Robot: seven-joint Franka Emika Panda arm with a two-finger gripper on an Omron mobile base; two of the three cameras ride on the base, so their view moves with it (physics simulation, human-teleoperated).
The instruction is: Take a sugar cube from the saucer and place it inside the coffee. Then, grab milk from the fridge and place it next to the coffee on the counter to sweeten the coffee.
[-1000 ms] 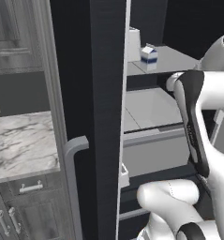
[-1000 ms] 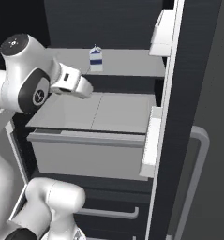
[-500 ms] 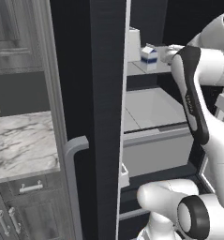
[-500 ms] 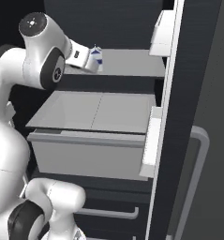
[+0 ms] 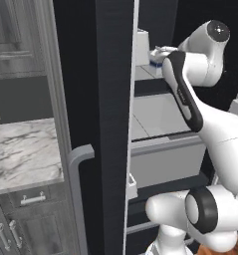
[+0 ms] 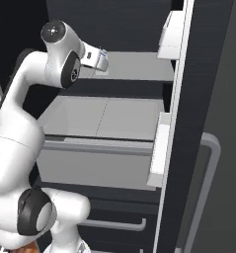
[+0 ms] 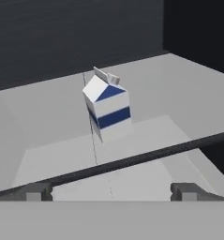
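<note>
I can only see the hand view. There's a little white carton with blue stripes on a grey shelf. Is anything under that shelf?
Observer: Yes. The right base view shows a wide pale grey drawer below the flat grey shelf that holds your white and blue milk carton.
Operator: Is the fridge door open all the way?
Observer: It stands open. In the left base view the tall black fridge door is edge-on to the camera, with a curved silver bar handle.
Operator: Where could the milk go after?
Observer: Left of that door, the left base view shows a white marble counter with grey veins, over grey wood cabinets.
</note>
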